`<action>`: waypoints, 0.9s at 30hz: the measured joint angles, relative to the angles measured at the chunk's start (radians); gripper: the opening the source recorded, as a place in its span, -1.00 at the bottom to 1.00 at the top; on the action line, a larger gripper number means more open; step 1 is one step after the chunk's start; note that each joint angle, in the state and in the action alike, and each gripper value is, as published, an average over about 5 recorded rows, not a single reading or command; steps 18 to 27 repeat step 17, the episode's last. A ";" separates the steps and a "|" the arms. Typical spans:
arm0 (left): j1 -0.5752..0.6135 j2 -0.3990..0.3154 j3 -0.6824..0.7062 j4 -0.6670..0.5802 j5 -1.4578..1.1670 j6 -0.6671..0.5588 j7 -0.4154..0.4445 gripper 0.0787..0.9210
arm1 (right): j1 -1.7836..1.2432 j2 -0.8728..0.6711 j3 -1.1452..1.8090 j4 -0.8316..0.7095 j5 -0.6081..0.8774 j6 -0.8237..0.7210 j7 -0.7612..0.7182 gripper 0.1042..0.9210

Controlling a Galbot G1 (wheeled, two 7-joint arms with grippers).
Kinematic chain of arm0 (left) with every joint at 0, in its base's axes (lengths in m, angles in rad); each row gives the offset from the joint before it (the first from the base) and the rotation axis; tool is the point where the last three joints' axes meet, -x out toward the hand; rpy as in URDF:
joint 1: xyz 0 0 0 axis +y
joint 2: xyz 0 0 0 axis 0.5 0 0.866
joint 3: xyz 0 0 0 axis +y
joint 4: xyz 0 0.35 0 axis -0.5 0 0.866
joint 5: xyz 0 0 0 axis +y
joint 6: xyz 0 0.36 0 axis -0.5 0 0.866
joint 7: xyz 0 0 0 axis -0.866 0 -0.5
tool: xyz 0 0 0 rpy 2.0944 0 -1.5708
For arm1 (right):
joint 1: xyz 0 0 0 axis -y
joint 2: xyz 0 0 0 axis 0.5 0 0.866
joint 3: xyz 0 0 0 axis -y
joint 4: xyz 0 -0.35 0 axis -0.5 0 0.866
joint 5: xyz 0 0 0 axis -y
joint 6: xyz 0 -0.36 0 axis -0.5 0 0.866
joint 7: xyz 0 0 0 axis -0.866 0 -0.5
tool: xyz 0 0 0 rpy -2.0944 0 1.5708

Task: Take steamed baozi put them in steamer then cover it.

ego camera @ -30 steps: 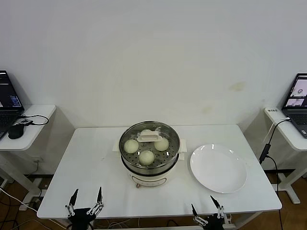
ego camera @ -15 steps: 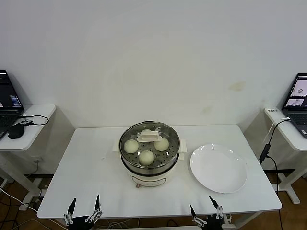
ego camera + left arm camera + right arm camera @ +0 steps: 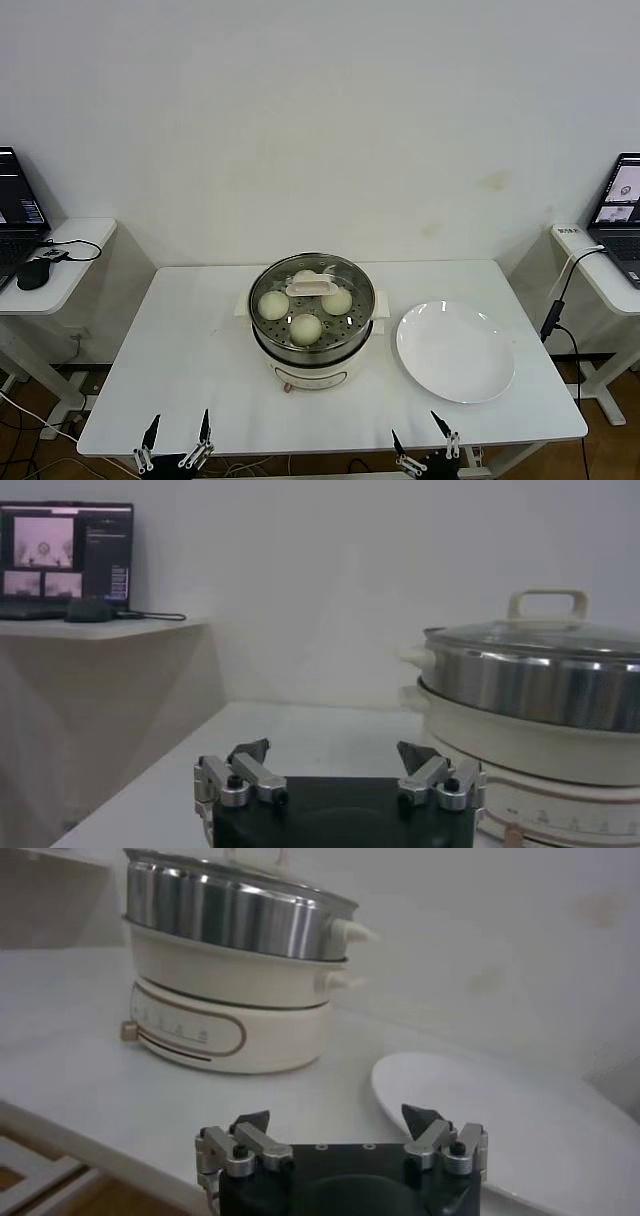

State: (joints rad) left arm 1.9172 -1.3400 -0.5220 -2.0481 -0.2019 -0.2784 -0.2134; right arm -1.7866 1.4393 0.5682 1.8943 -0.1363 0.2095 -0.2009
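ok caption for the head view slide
Four baozi sit in the steamer under the glass cover; both open pincers, left and right, hang at the table's near edge.

steamer (image 3: 311,352): shiny round pot on white base, middle of table | steamed baozi (image 3: 306,327): four white buns inside on the tray | cover (image 3: 311,289): clear lid, on top
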 measured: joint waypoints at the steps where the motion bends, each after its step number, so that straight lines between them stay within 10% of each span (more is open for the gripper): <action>1: 0.000 0.000 0.000 0.000 0.001 0.001 0.000 0.77 | 0.000 0.000 -0.001 0.001 0.000 0.000 0.000 0.76; 27: 0.018 -0.001 0.004 0.008 0.014 0.023 0.015 0.77 | 0.000 0.000 -0.011 0.010 0.007 -0.005 0.003 0.76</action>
